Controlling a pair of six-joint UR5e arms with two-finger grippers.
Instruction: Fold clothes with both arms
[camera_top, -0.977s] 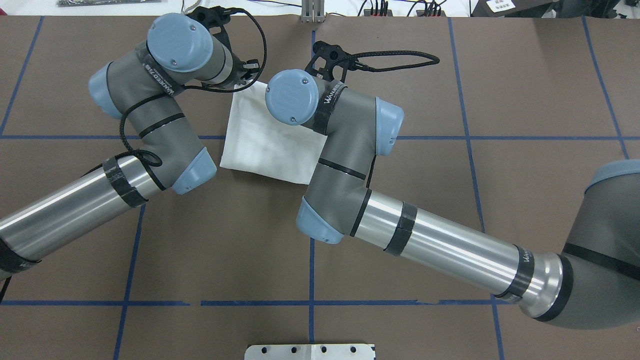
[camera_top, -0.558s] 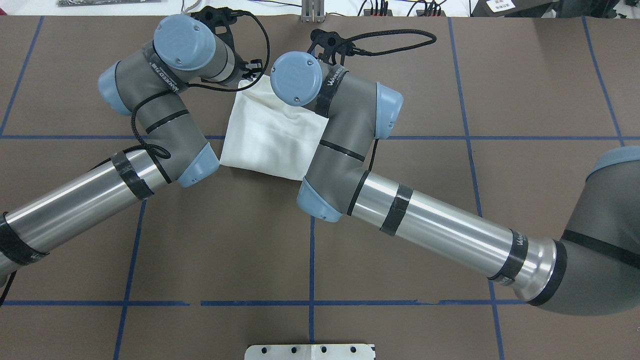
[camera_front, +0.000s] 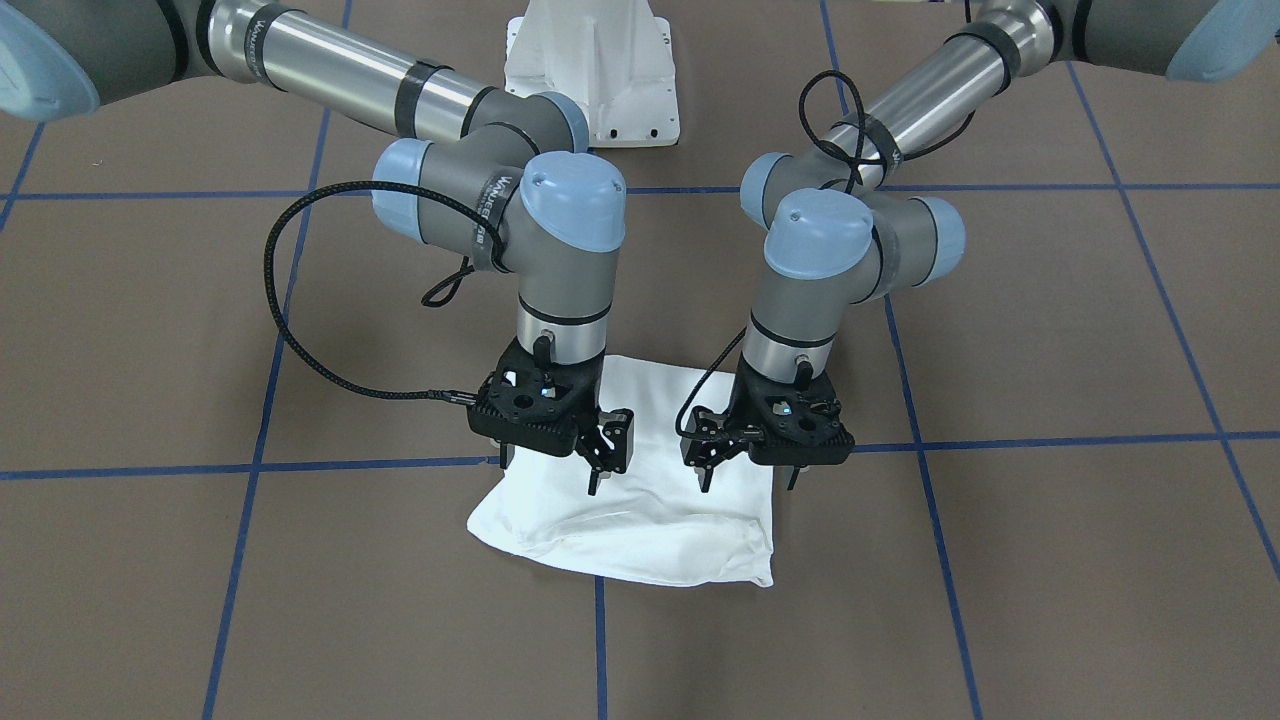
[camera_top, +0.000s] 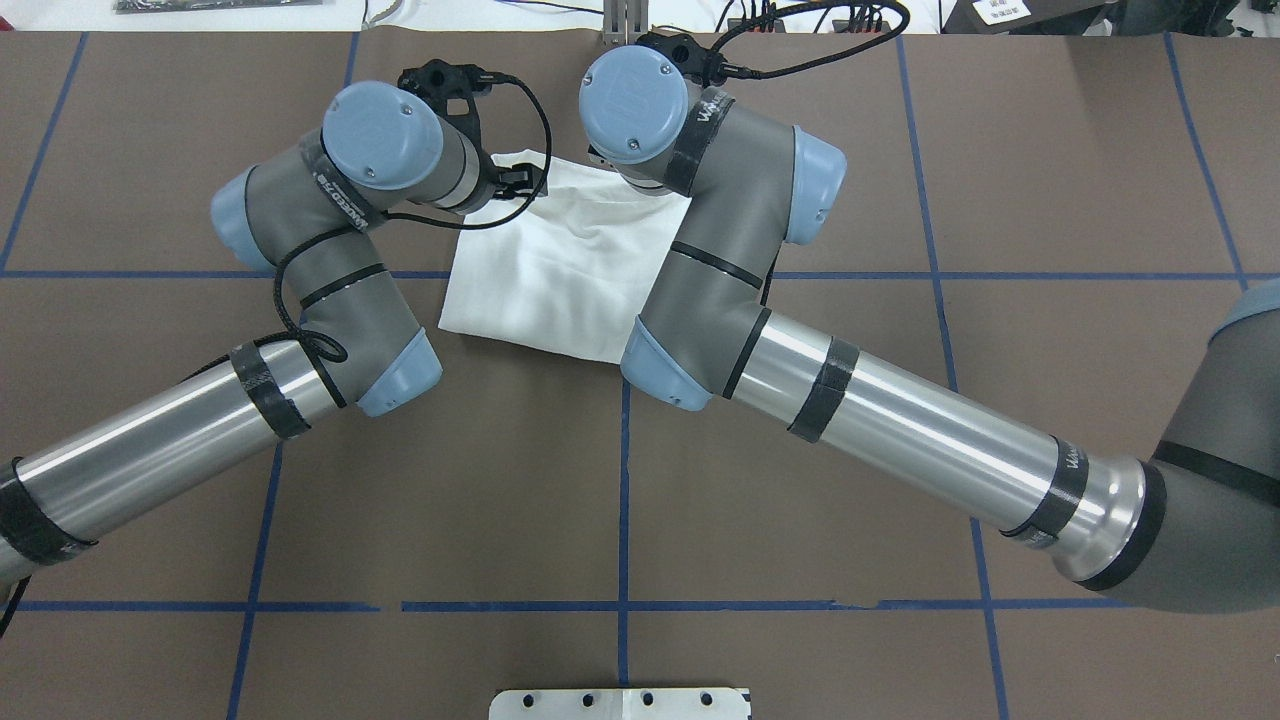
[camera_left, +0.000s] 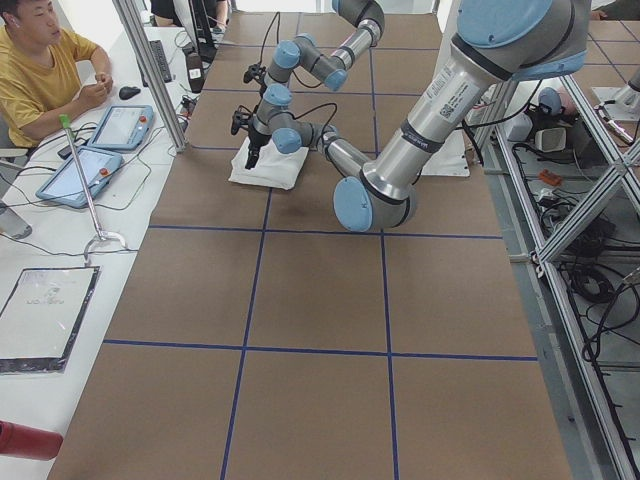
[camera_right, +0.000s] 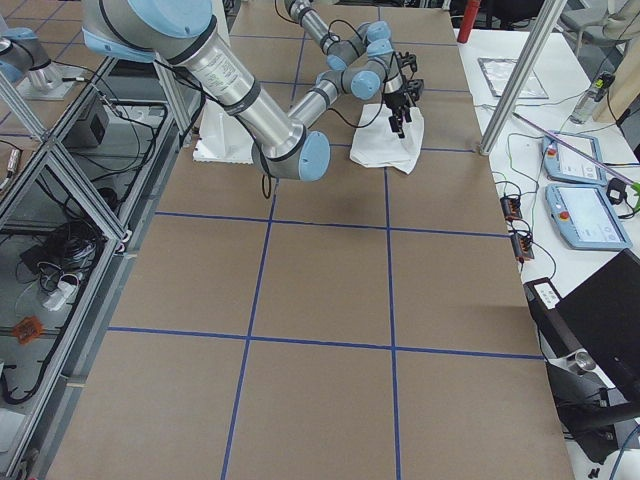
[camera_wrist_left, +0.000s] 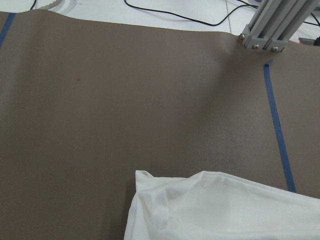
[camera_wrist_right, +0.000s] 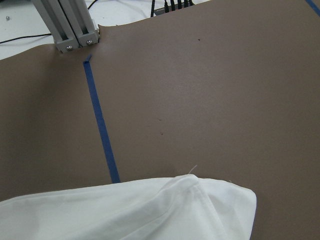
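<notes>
The clothes are one white shirt (camera_front: 640, 500), folded into a compact rectangle on the brown table; it also shows as the shirt (camera_top: 560, 270) from overhead. Both arms stand over its far edge with wrists pointing down. In the front-facing view my right gripper (camera_front: 550, 470) hovers just above the shirt's left part, prongs spread and holding nothing. My left gripper (camera_front: 750, 478) hovers above the right part, also open and empty. The wrist views show only the shirt's far edge (camera_wrist_left: 220, 210) (camera_wrist_right: 125, 210) and no fingers. No printed text or collar shows.
The white pedestal base (camera_front: 590, 60) stands behind the arms. An aluminium post (camera_top: 622, 25) rises at the table's far edge, close to the right wrist. Blue tape lines (camera_top: 622, 480) grid the brown tabletop. A person (camera_left: 40, 70) sits at a side table with tablets.
Both grippers have opened from nearly closed, while the wrists have moved only slightly. A pulled wrinkle near the right wrist has settled. The shirt's near edge has stayed put.
</notes>
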